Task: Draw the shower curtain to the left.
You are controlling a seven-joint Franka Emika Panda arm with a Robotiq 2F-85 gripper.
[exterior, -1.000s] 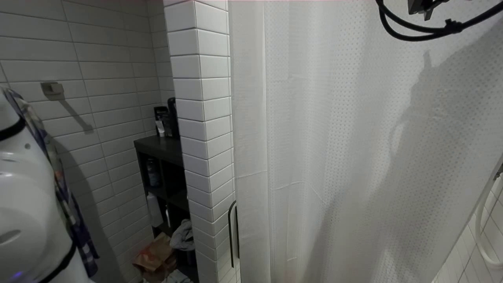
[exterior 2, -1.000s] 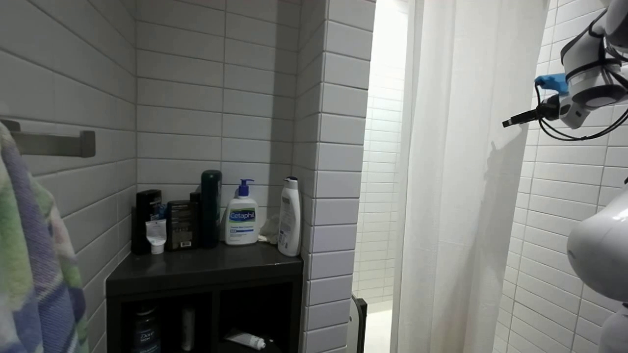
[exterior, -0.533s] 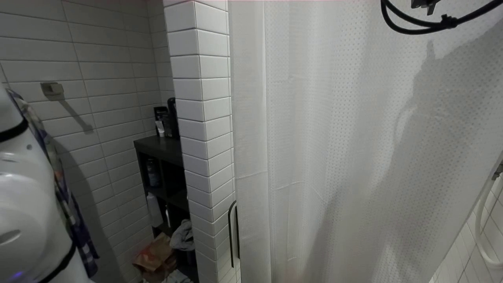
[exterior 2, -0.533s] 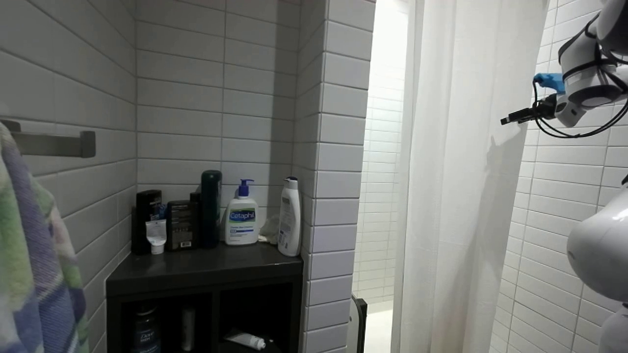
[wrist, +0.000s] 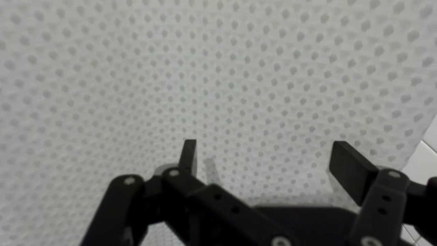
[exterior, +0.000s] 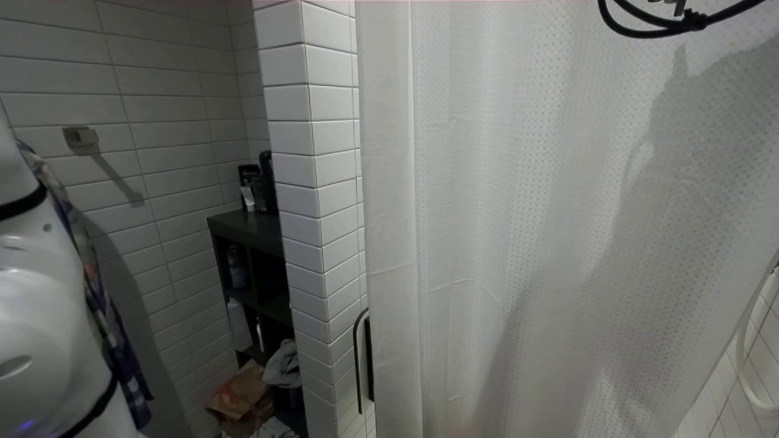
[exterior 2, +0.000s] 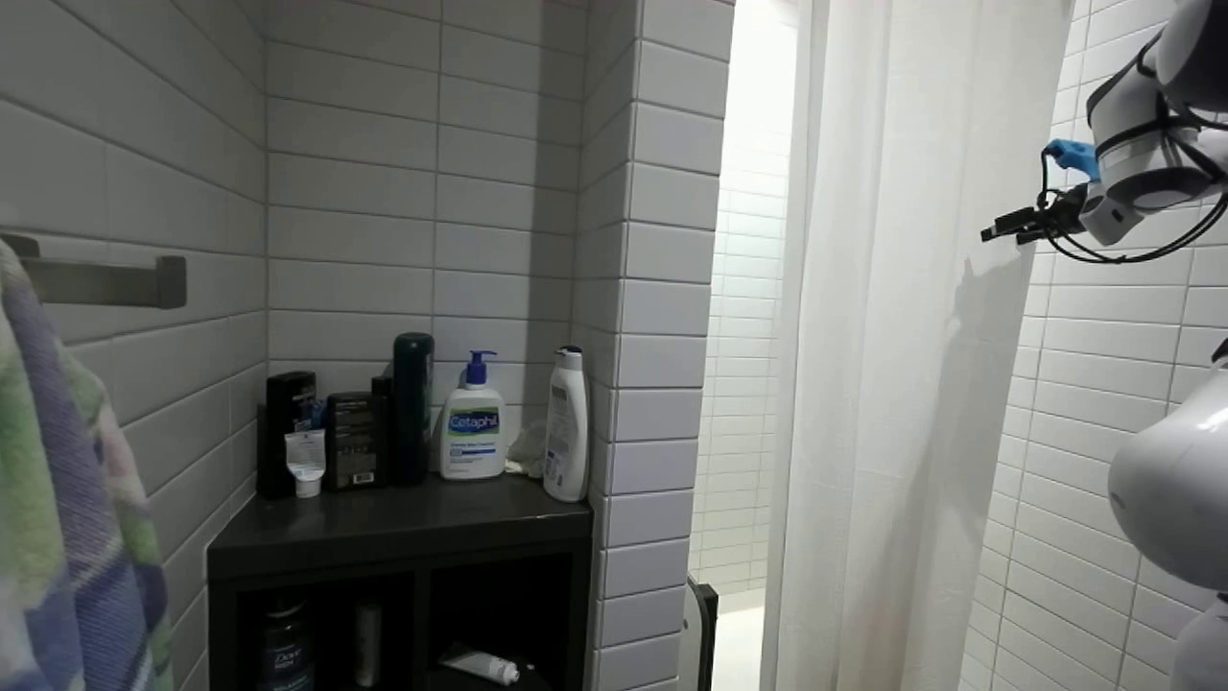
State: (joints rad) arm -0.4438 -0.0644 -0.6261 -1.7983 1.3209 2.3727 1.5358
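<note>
Shower curtain point(exterior: 517, 182): one, white, dotted weave, soft vertical folds; fills the right of an exterior view, its top beyond the frame. To be drawn left by a steady, level sideways pull, slow enough for the top to follow (a quick tug would likely stretch the cloth slantwise).

Tiled pillar point(exterior 2: 662, 365): one, white, upright; left of the curtain, with a gap between them in an exterior view. Presumably the side to travel towards.

Robot arm point(exterior 2: 1142, 115): one, white with black bands; reaches in high at the curtain's right side in an exterior view. Step in hand, by judgement: lining up for a pinch of cloth.

Cable point(exterior: 645, 34): one, black, looped below the arm's end; may brush the folds, so best given clearance before the pull.

Gripper point(wrist: 264, 150): one, black; jaws spread wide, nothing held, the cloth facing them. Stands near the curtain's right-hand edge in the wrist view, where white tiles point(wrist: 420, 160) show past. Best moved straight in, then closed on gathered cloth or that edge (flat cloth would probably slip).

Fingertips point(wrist: 351, 167): two, black, blunt; contact with the cloth cannot be told. Ideally one either side of a fold before squeezing; test with a small pull first.
</note>
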